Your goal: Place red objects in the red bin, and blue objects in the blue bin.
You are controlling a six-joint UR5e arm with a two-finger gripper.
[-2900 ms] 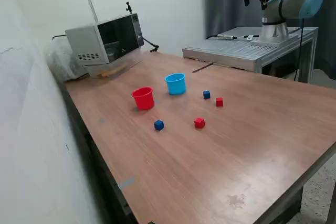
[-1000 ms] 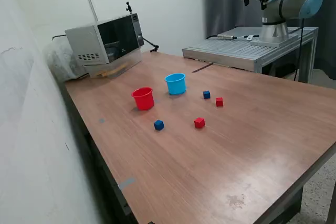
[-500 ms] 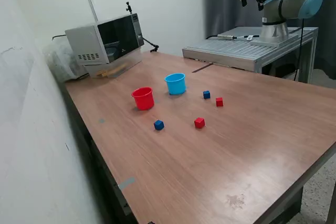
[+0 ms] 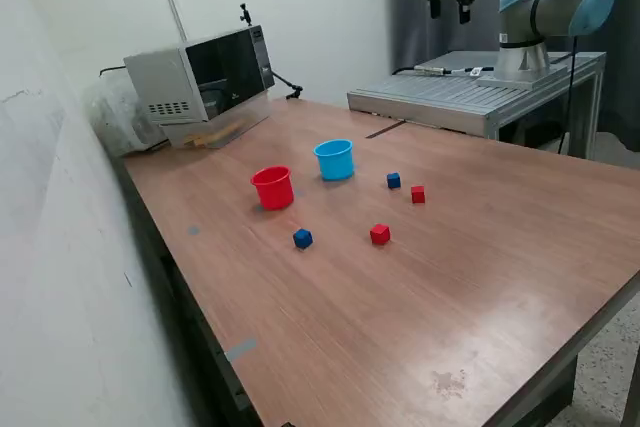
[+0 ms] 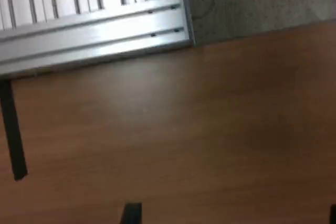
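Tool [image 4: 449, 9] high, jaws apart; cubes loose near red cup [image 4: 272, 188], blue cup [image 4: 335, 160].

arm [image 4: 545, 7] cut off above, wrist view blurred

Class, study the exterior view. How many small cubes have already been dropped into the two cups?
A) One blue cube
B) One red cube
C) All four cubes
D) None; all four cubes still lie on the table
D. Two red cubes and two dark-blue cubes lie on the wooden table, outside the red cup and the light-blue cup.
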